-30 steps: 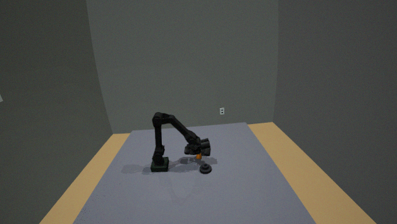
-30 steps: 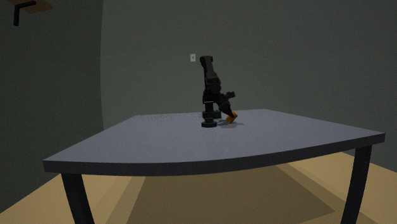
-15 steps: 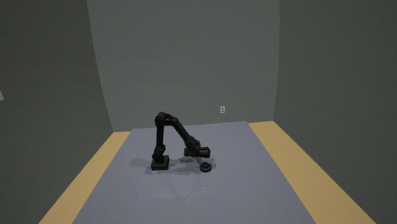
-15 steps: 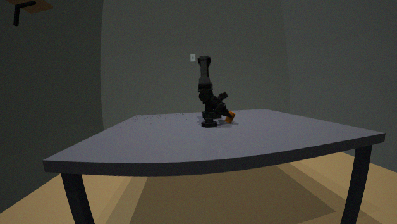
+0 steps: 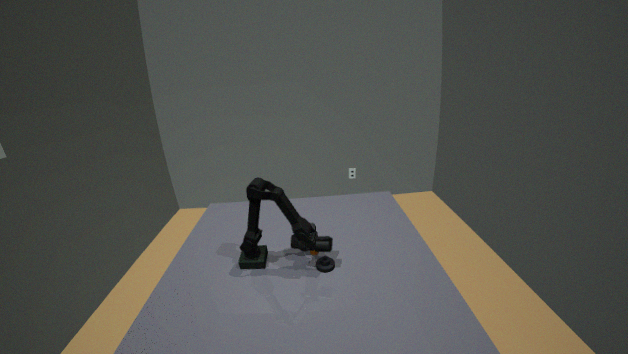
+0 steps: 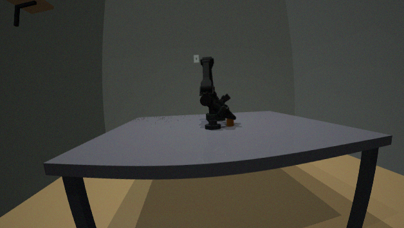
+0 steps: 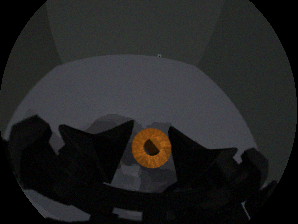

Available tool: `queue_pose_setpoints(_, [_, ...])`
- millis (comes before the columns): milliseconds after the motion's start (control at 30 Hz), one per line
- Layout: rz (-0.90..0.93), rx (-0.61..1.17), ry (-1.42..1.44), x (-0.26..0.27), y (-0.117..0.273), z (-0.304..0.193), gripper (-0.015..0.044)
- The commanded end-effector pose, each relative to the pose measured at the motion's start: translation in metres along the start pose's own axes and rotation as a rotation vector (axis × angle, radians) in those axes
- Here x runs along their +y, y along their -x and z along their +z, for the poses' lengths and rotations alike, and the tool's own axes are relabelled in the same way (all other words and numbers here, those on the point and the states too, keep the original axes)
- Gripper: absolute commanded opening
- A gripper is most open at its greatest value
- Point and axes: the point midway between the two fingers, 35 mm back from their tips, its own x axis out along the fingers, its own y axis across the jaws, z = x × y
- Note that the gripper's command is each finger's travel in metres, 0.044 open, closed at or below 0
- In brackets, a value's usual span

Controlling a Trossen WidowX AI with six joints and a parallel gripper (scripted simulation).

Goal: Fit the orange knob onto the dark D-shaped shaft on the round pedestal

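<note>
The orange knob (image 5: 314, 253) (image 6: 229, 122) (image 7: 162, 156) stands upright on the table, beside the pedestal and off the shaft. In the wrist view its round top faces the camera, with a dark hole in its middle. My gripper (image 5: 314, 249) (image 6: 234, 118) (image 7: 151, 126) is partly open and low, tilted far over, with its fingers around the knob's upper part. Table surface shows between the knob and the left finger; the right finger is very close to the knob. The dark round pedestal (image 5: 325, 268) (image 6: 213, 127) stands with its short shaft (image 5: 325, 259) bare.
The grey-violet table (image 5: 400, 300) (image 6: 273, 142) carries the arm's base (image 5: 253, 260), left of the pedestal in the top view. The arm's links arch above the base. In the exterior view the pedestal stands close to the left of the knob.
</note>
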Motion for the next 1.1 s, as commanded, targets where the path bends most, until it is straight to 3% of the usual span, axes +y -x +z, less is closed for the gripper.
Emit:
queue_pose_setpoints(0, [-0.001, 0.000, -0.001, -0.0003, 0.0002, 0.0001, 0.0260])
queue_pose_setpoints(533, [-0.001, 0.000, -0.001, -0.0003, 0.0002, 0.0001, 0.0260])
queue_pose_setpoints(767, [-0.001, 0.000, -0.001, -0.0003, 0.0002, 0.0001, 0.0440])
queue_pose_setpoints(1067, [-0.001, 0.000, 0.000, -0.0019, 0.0056, 0.0083, 0.0440])
